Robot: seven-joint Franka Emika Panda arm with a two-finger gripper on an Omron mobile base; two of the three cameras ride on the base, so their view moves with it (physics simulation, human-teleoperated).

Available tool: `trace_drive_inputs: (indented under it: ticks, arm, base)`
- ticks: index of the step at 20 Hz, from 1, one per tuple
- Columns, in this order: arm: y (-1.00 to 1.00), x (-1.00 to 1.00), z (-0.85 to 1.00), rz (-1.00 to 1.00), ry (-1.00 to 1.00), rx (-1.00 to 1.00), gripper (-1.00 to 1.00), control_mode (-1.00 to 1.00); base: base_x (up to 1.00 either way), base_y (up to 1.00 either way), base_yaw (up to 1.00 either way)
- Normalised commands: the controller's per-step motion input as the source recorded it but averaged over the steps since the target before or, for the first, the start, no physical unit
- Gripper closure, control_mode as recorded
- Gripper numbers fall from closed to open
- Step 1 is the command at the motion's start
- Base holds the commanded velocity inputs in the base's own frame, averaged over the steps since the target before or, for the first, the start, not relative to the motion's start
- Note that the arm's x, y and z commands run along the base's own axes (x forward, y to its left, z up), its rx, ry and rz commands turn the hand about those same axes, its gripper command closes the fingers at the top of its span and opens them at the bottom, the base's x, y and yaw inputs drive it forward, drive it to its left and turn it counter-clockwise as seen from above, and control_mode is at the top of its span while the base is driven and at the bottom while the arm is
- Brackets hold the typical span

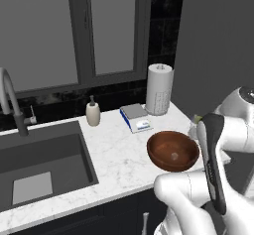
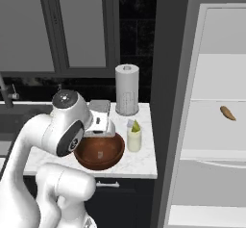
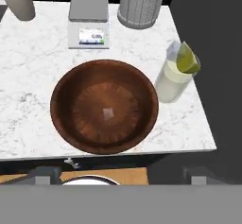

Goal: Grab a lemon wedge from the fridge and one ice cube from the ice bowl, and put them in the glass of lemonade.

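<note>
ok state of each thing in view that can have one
gripper: open, empty, above the bowl
fridge: door open
lemon wedge: already in the glass
glass: upright, full of lemonade
ice bowl: upright, one ice cube left in it
scale: display lit

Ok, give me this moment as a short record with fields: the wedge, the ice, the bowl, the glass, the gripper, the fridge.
lemon wedge: resting in the top of the glass of lemonade
ice cube: one pale cube lying in the ice bowl
bowl and glass: side by side on the marble counter
gripper: open, looking down over the bowl
fridge: door open, a small orange-brown item on a shelf
</note>
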Motion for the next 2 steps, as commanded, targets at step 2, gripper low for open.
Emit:
trace_drive_inputs:
  ticks: [2]
  arm:
    - [0.43, -0.44, 0.69, 0.08, 0.00, -0.14, -1.00, -1.00]
  base:
    - [0.00, 0.00, 0.00]
